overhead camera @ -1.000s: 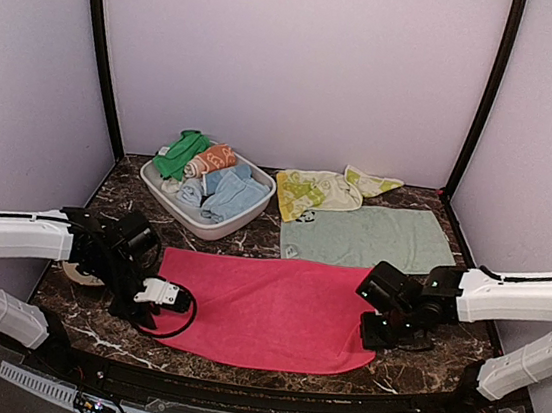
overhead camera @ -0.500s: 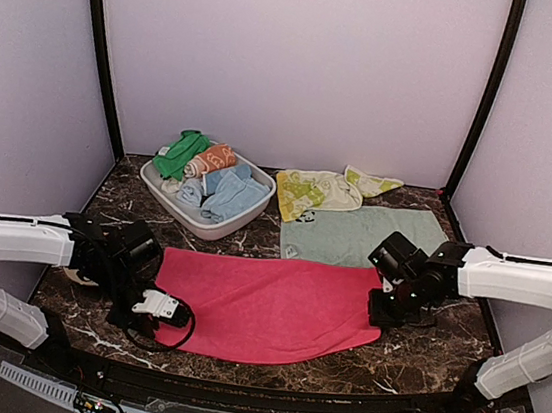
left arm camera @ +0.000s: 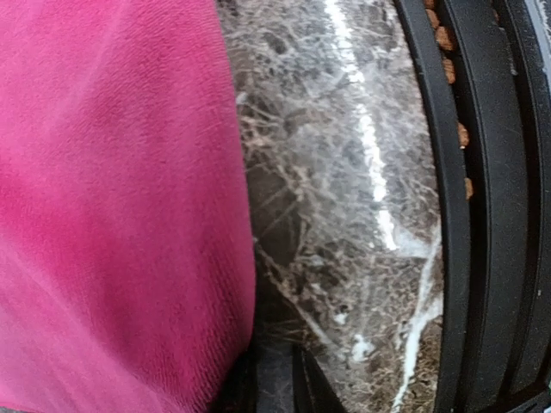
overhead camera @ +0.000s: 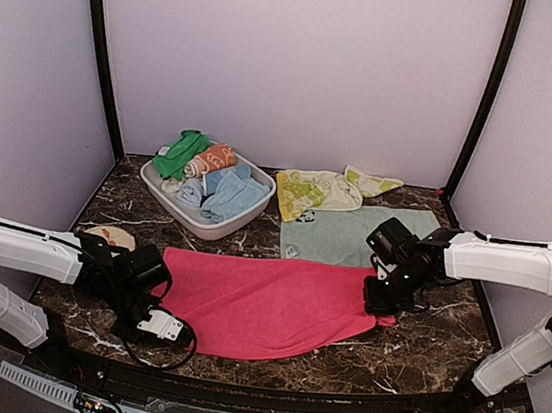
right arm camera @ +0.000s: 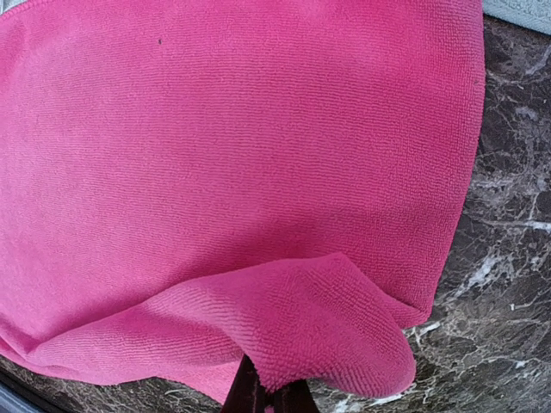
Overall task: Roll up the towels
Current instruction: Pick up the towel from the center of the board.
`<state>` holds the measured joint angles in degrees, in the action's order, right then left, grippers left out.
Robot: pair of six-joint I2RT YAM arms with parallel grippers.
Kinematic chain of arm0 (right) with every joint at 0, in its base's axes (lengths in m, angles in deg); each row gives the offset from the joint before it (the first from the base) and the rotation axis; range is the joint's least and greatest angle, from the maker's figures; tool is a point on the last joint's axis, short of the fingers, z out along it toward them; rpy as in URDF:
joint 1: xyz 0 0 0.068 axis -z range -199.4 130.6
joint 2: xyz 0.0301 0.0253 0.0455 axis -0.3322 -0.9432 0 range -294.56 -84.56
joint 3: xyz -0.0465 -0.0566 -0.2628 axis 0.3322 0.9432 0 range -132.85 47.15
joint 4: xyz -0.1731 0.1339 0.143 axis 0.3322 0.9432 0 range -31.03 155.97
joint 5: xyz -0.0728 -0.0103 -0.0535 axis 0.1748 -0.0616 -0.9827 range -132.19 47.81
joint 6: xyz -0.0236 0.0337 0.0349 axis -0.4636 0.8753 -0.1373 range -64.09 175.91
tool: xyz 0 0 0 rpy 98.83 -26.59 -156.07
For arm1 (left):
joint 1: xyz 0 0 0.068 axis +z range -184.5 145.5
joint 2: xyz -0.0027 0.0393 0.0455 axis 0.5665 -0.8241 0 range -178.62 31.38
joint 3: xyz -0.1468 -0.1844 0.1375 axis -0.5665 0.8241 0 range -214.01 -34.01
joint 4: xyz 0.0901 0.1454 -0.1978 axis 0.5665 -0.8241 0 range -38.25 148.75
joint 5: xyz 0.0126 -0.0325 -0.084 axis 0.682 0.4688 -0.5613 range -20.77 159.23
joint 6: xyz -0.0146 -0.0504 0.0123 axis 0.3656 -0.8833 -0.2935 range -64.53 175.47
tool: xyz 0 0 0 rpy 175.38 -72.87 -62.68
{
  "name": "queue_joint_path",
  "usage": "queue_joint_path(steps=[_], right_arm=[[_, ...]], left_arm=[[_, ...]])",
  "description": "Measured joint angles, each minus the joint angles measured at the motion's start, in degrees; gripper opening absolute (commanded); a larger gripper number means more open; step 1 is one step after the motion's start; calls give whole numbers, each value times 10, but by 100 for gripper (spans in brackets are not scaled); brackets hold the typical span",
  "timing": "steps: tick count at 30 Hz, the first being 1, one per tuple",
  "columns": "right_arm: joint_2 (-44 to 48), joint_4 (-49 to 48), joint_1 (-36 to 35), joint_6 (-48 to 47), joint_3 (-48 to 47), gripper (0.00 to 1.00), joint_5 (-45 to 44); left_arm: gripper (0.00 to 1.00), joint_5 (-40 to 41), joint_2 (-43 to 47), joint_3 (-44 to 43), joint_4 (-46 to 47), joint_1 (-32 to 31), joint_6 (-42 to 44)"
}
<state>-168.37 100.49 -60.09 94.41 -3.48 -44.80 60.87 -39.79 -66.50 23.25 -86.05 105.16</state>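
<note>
The hot-pink towel (overhead camera: 264, 304), a plush, finely looped cloth, lies spread mid-frame on the dark veined marble table (overhead camera: 431, 341), its right edge lifted into a soft rounded fold. The right gripper (right arm camera: 269, 394), its arm reaching in low from the right, pinches that fold tight. The left gripper (overhead camera: 161, 325) crouches at the towel's lower-left corner; it does not grasp the cloth.

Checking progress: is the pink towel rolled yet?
Not rolled: the pink towel lies spread, its right corner lifted in the right pincer.
</note>
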Motion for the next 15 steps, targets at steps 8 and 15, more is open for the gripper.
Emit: queue_joint_path(steps=[8, 15], right_arm=[[0, -2, 7, -11, 0, 0, 7], [3, -2, 8, -14, 0, 0, 12]], left_arm=[[21, 12, 9, -13, -26, 0, -4], [21, -29, 27, -72, -99, -1, -10]])
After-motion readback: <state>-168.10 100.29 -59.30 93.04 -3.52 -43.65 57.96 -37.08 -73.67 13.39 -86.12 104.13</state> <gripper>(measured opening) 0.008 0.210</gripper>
